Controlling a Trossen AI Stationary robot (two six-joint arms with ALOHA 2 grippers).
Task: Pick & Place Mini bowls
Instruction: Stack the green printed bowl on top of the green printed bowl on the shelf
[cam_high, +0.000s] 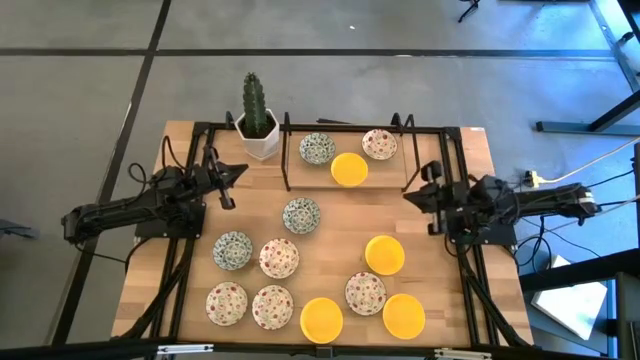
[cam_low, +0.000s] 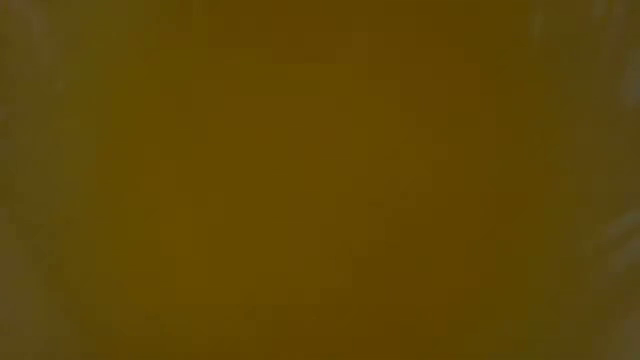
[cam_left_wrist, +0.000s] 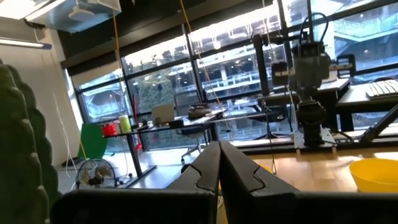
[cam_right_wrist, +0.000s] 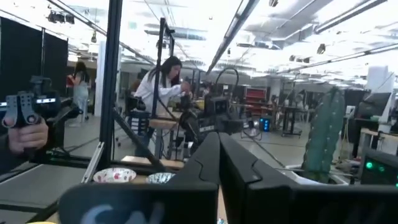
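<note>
Left arm idle, right arm moving, no readable writing anywhere.
Left gripper (cam_high: 238, 170) and right gripper (cam_high: 410, 197) closed, empty, above the wooden table (cam_high: 470, 150); twelve small round mini bowls (cam_high: 301, 215) sit across it, three near a potted green cactus (cam_high: 256, 110).

Twelve mini bowls (cam_high: 301, 215) sat upright and apart on the wooden surface (cam_high: 440, 200): three at the far edge, one blue-green, one yellow and one speckled, and nine nearer the front, two blue-green, four red-speckled, three plain yellow, all empty
</note>
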